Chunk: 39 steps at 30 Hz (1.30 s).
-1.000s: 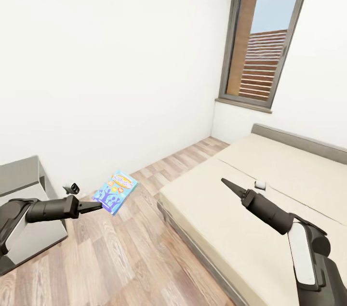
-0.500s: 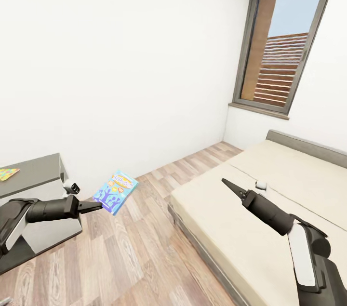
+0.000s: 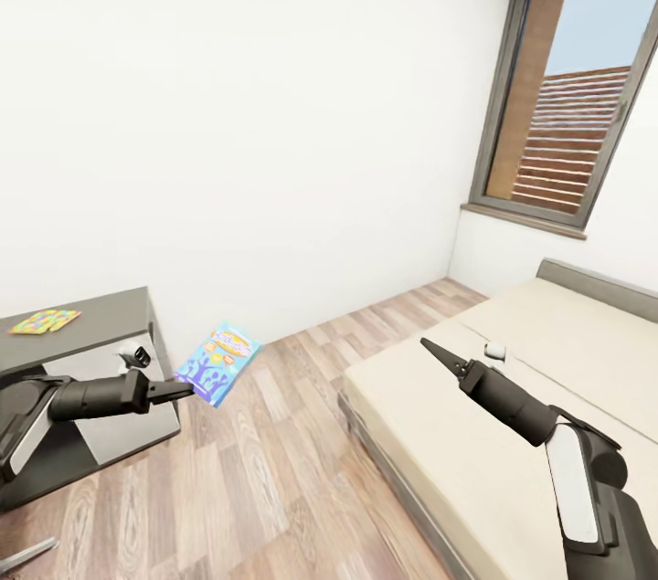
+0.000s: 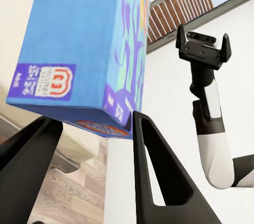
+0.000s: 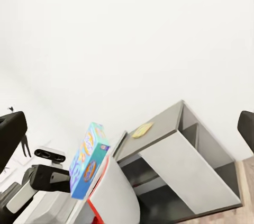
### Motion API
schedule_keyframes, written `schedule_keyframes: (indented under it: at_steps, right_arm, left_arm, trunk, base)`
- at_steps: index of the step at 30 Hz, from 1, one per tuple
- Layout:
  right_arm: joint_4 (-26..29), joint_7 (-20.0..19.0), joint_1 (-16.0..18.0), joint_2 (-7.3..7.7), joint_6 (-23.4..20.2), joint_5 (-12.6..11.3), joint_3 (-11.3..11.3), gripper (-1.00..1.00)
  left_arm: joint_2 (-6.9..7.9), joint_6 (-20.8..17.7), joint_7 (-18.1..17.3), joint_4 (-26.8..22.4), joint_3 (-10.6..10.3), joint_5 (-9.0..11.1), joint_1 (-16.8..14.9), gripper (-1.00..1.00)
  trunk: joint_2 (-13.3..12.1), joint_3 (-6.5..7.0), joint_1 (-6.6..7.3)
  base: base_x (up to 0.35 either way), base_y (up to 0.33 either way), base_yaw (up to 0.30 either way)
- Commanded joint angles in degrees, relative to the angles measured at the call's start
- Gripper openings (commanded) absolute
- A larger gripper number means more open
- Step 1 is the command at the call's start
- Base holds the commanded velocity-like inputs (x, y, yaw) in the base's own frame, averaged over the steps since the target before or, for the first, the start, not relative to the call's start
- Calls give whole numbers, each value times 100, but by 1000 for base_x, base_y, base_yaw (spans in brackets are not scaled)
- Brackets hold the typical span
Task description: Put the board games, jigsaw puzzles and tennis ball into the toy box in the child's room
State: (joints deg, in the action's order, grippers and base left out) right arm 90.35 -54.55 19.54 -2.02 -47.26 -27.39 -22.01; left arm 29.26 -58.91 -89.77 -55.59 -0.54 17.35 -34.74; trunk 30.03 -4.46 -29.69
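the bench [image 3: 100,317] is cut by the head view's left edge, and the small white object [image 3: 494,349] on the bed [image 3: 548,333] is too small to identify.

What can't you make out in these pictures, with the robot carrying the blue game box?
- Table: head view, its far part cut off by the left edge.
- Jigsaw puzzle: too small to read its pieces.
- Blue game box: lettering too small and blurred.
- Right gripper: fingers overlap, so open or shut is unclear.
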Motion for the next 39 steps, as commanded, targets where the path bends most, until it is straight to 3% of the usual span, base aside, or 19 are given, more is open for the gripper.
schedule_keyframes:
  at_steps: [1, 11, 23, 39]
  right_arm:
    - [2, -14, 6, -4, -29, -3, -12, 100]
    - [18, -5, 6, -8, -29, -3, -7, 100]
    - [22, 8, 6, -5, -20, -3, 113, 100]
    - [9, 24, 6, -1, -20, -3, 232, 100]
  left_arm:
    - [1, -57, -23, 5, 0, 7, -7, -100]
    - [1, -46, -23, 44, 42, 6, -7, -100]
    - [1, -49, -23, 49, 34, 10, -7, -100]
    - [0, -46, -23, 49, 11, 10, -7, -100]
  trunk:
    - [10, -4, -4]
    - [10, 15, -4]
    - [10, 15, -4]
    - [10, 15, -4]
  base:
    - [115, -70, 204]
    - [258, -83, 81]
    - [245, 64, 262]
    - [69, 1, 281]
